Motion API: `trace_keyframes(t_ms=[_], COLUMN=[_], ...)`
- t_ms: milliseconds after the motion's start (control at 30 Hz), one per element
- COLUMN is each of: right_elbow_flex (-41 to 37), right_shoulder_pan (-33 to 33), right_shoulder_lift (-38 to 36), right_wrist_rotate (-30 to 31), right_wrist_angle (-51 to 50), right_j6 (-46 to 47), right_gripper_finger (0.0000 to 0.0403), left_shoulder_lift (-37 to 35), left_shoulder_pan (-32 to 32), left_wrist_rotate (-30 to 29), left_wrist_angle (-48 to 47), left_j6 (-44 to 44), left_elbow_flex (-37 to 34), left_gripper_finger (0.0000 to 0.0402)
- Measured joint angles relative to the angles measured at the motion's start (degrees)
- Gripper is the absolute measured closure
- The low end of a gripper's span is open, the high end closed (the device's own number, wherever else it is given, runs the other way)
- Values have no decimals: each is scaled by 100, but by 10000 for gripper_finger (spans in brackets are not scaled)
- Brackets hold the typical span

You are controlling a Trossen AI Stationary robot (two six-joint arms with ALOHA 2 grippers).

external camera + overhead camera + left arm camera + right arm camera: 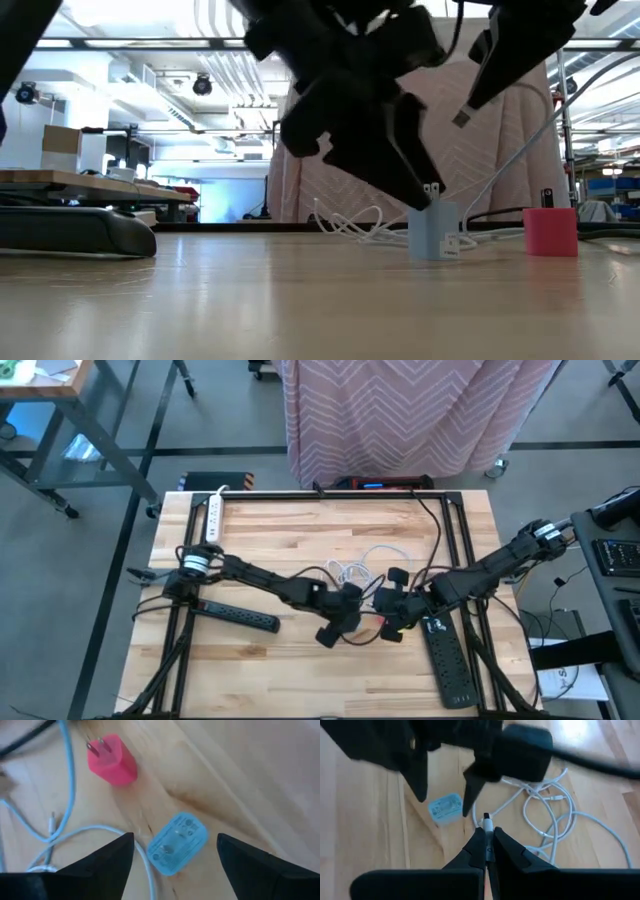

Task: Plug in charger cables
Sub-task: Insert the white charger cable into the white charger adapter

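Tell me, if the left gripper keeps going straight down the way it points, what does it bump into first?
Most likely the light blue plug block. It sits between the left gripper's open fingers, standing on the table. How far above it the gripper hangs is hard to judge.

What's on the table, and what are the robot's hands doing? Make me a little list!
left gripper: open, fingers either side of the light blue plug block
light blue plug block: on the wooden table, prongs up
red-pink plug block: on the table close by
right gripper: shut on a white cable end
white charger cables: loose tangle mid-table
power strips: white one, two black ones
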Motion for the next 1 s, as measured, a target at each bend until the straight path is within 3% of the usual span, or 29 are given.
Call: trace_keyframes(t_ms=[300,633,833,1000], right_elbow_flex=[-11,-48,-90,-247], right_shoulder_pan=[53,68,191,381], right_shoulder_lift=[13,11,11,11], right_wrist_rotate=[17,70,81,174], right_wrist_angle=[-91,-241,-239,-177], right_j6=[-71,-74,57,406], right_gripper_finger=[400,400,400,400], left_shoulder_lift=[972,948,908,593], left_shoulder_pan=[33,-7,-58,-171], left_wrist_rotate=[63,609,1353,1396], left_wrist_angle=[-1238,-1175,-1164,-1167], left_j6=[273,-512,-978,-1164], left_elbow_flex=[1175,1203,1127,969], left_gripper_finger=[148,305,305,305])
